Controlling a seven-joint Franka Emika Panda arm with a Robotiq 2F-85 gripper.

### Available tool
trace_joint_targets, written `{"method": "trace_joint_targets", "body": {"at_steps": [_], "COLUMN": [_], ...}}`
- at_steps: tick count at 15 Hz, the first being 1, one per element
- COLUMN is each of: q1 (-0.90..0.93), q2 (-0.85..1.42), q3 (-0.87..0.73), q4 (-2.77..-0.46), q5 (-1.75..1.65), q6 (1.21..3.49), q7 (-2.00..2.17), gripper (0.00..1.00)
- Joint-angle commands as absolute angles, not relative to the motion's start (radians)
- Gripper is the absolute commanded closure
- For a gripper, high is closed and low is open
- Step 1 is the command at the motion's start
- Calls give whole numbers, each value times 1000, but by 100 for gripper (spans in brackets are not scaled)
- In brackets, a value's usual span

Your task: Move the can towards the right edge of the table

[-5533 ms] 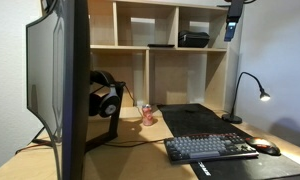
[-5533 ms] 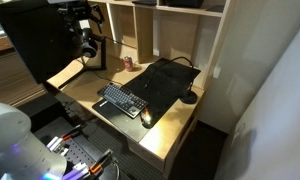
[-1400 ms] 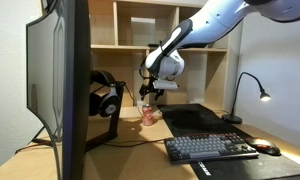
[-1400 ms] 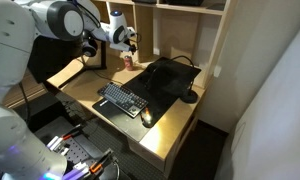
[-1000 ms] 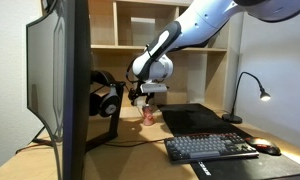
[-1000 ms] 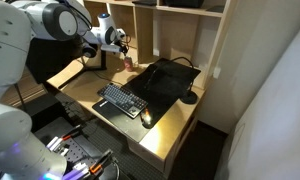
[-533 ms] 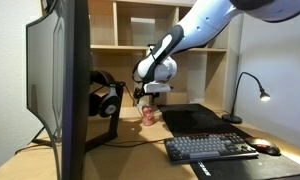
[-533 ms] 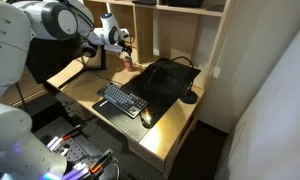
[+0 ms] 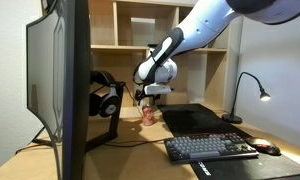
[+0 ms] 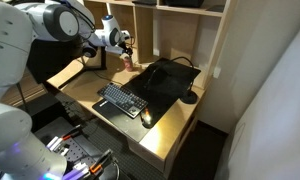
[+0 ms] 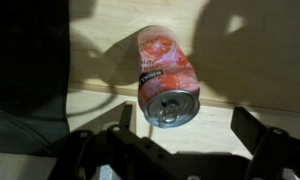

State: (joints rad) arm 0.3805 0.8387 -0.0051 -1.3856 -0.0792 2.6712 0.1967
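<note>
The can (image 9: 147, 114) is small and pinkish-red with a silvery top. It stands upright on the light wood table (image 9: 140, 136), near the back, beside the black desk mat (image 9: 202, 121). It also shows in an exterior view (image 10: 129, 62). My gripper (image 9: 145, 97) hangs just above it, open and empty, and also shows in an exterior view (image 10: 127, 48). In the wrist view the can (image 11: 166, 75) shows from above. Its top is near the left finger (image 11: 123, 115) and far from the right finger (image 11: 252, 125). The gripper (image 11: 188, 125) does not touch it.
A big monitor (image 9: 60, 80) and headphones on a stand (image 9: 105, 98) are close beside the can. A keyboard (image 9: 210, 148) and mouse (image 9: 263, 146) lie on the mat. A desk lamp (image 9: 252, 92) stands at the far side. The wooden shelf unit (image 9: 130, 30) rises behind.
The arm, higher up 5.5 s ago, has come down over the can. In the last second the gripper shifted slightly sideways above it. The can has not moved.
</note>
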Motion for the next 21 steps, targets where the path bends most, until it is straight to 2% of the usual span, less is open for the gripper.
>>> {"method": "trace_joint_targets", "body": {"at_steps": [1, 11, 12, 17, 21], "q1": [387, 374, 372, 373, 377], "q2": [889, 963, 968, 992, 996], "q3": [-30, -19, -15, -19, -31], "q4": [-1322, -1241, -1236, -1204, -1185], "q5": [-103, -84, -83, -87, -96], "q6": [2670, 2631, 2629, 2611, 2589], "q7": [229, 230, 225, 224, 229], "gripper": [0, 0, 19, 56, 57]}}
